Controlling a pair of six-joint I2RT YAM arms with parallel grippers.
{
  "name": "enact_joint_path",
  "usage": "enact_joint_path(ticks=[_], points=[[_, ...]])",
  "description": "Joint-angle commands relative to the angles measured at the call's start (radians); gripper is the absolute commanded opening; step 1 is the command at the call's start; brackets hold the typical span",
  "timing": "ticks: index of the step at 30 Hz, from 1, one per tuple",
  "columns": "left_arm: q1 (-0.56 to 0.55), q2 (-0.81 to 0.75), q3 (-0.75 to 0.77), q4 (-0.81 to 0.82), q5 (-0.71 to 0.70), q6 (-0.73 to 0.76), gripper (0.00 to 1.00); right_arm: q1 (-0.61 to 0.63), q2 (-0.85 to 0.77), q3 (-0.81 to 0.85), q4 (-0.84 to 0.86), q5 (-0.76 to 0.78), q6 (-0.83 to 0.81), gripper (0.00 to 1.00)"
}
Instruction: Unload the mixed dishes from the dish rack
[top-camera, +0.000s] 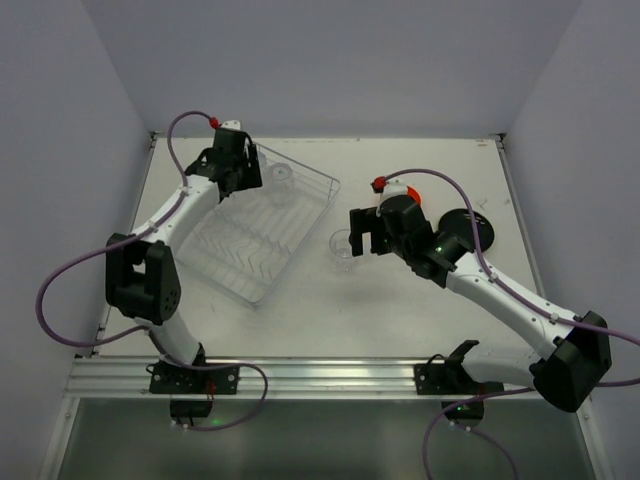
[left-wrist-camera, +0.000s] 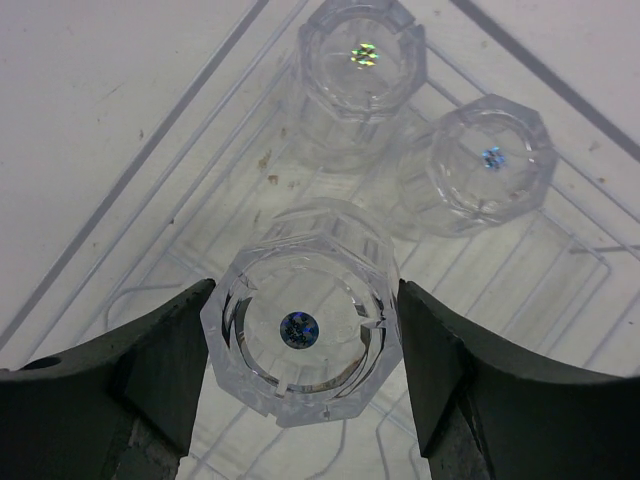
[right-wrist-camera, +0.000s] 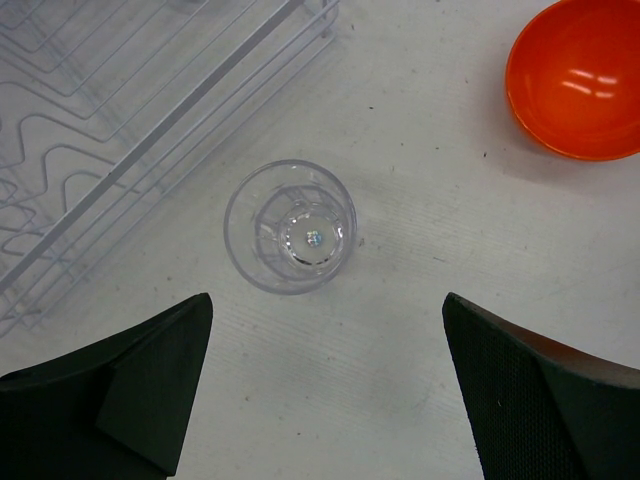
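Observation:
The silver wire dish rack (top-camera: 262, 232) lies at the left of the table. My left gripper (top-camera: 238, 178) is over its far corner. In the left wrist view the gripper (left-wrist-camera: 303, 300) is shut on an upturned clear tumbler (left-wrist-camera: 300, 335), with a finger touching each side. Two more upturned tumblers (left-wrist-camera: 362, 70) (left-wrist-camera: 490, 165) stand in the rack (left-wrist-camera: 150, 180) beyond it. My right gripper (top-camera: 365, 235) (right-wrist-camera: 326, 300) is open and empty above the table. A fourth tumbler (right-wrist-camera: 290, 227) (top-camera: 343, 246) stands upright just ahead of its fingers. The orange bowl (right-wrist-camera: 578, 78) and the black plate (top-camera: 472, 228) rest on the table at the right.
The rack's edge (right-wrist-camera: 110, 130) lies just left of the upright tumbler. The bowl (top-camera: 412, 190) is partly hidden under the right arm. White walls close the table at the back and sides.

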Motion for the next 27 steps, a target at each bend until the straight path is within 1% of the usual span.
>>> enact_joint_path(ticks=[1,2,4,5,7,8,10,11,12,13,14,15,16,17,18,19,20,22,23,24,25,27], points=[[-0.026,-0.129,-0.013,0.058,0.083,-0.017,0.0,-0.002,-0.032,0.009,0.021,0.041,0.012,0.99],[-0.03,-0.178,-0.036,0.075,0.156,-0.003,0.0,-0.002,-0.05,0.004,0.028,0.06,0.015,0.99],[-0.044,-0.235,-0.068,0.099,0.23,-0.003,0.0,-0.002,-0.078,-0.019,0.065,0.065,0.022,0.99],[-0.046,-0.301,-0.094,0.119,0.339,-0.004,0.0,-0.002,-0.096,-0.031,0.08,0.035,0.024,0.99],[-0.052,-0.376,-0.198,0.203,0.445,-0.04,0.0,-0.002,-0.172,-0.076,0.149,-0.016,0.024,0.99],[-0.052,-0.449,-0.235,0.237,0.556,-0.059,0.0,-0.002,-0.199,-0.091,0.168,-0.036,0.025,0.99],[-0.053,-0.519,-0.344,0.305,0.667,-0.122,0.0,-0.002,-0.287,-0.126,0.188,-0.062,0.027,0.99],[-0.055,-0.584,-0.376,0.355,0.738,-0.168,0.0,-0.002,-0.316,-0.14,0.217,-0.071,0.025,0.99],[-0.055,-0.618,-0.408,0.38,0.77,-0.187,0.0,-0.002,-0.374,-0.178,0.241,-0.106,0.022,0.99],[-0.056,-0.649,-0.465,0.418,0.813,-0.207,0.0,-0.001,-0.399,-0.194,0.292,-0.136,0.021,0.99],[-0.059,-0.71,-0.493,0.442,0.832,-0.23,0.0,-0.002,-0.42,-0.211,0.316,-0.174,0.021,0.99],[-0.061,-0.74,-0.523,0.471,0.853,-0.285,0.0,-0.002,-0.435,-0.237,0.343,-0.226,0.021,0.99],[-0.062,-0.766,-0.581,0.55,0.878,-0.317,0.0,-0.002,-0.452,-0.248,0.393,-0.368,0.022,0.99],[-0.064,-0.812,-0.609,0.583,0.918,-0.383,0.0,-0.002,-0.454,-0.254,0.409,-0.439,0.021,0.99],[-0.072,-0.833,-0.632,0.604,0.932,-0.411,0.0,-0.002,-0.451,-0.26,0.439,-0.508,0.021,0.99],[-0.078,-0.858,-0.655,0.648,0.939,-0.441,0.0,-0.002,-0.439,-0.264,0.488,-0.625,0.042,0.99],[-0.085,-0.911,-0.716,0.676,0.939,-0.499,0.0,-0.001,-0.43,-0.272,0.519,-0.671,0.054,0.99],[-0.105,-0.964,-0.78,0.765,0.93,-0.552,0.0,-0.002,-0.413,-0.291,0.611,-0.746,0.107,0.97],[-0.108,-1.003,-0.833,0.787,0.92,-0.604,0.0,-0.002,-0.396,-0.294,0.64,-0.821,0.125,0.96],[-0.11,-1.019,-0.859,0.81,0.917,-0.632,0.0,-0.001,-0.385,-0.3,0.672,-0.852,0.148,0.95],[-0.116,-1.042,-0.887,0.875,0.912,-0.699,0.0,-0.001,-0.365,-0.3,0.735,-0.901,0.2,0.93],[-0.133,-1.059,-0.973,0.957,0.91,-0.767,0.0,-0.001,-0.341,-0.312,0.807,-0.935,0.26,0.91]])
